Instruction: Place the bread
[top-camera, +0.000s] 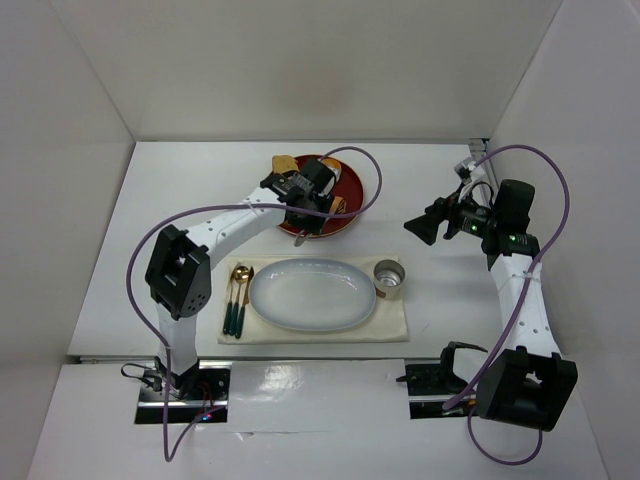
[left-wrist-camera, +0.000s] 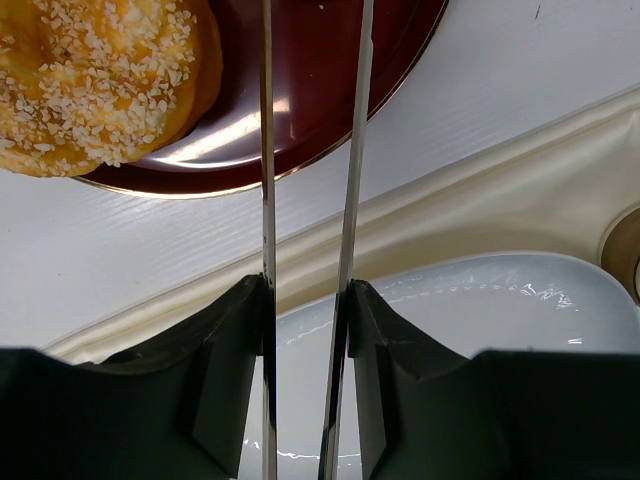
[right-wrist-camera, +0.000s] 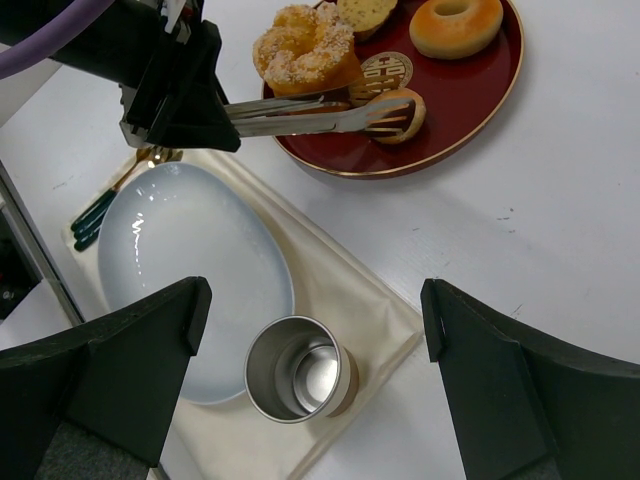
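A left gripper has its fingers clamped on the arms of long metal tongs, whose slotted tips lie around the bread, a small smooth golden bun sitting on the near part of a round dark red tray. A sugar-crusted flaky pastry and a ring donut sit close by, so the squeeze should likely be firm enough to hold the bun, gentle enough not to crush it, and the lift straight up before crossing to the pale oval plate. The right gripper hovers with fingers wide apart, empty. The plate and a steel cup rest on a cream cloth on a white table, enclosed by plain white walls.
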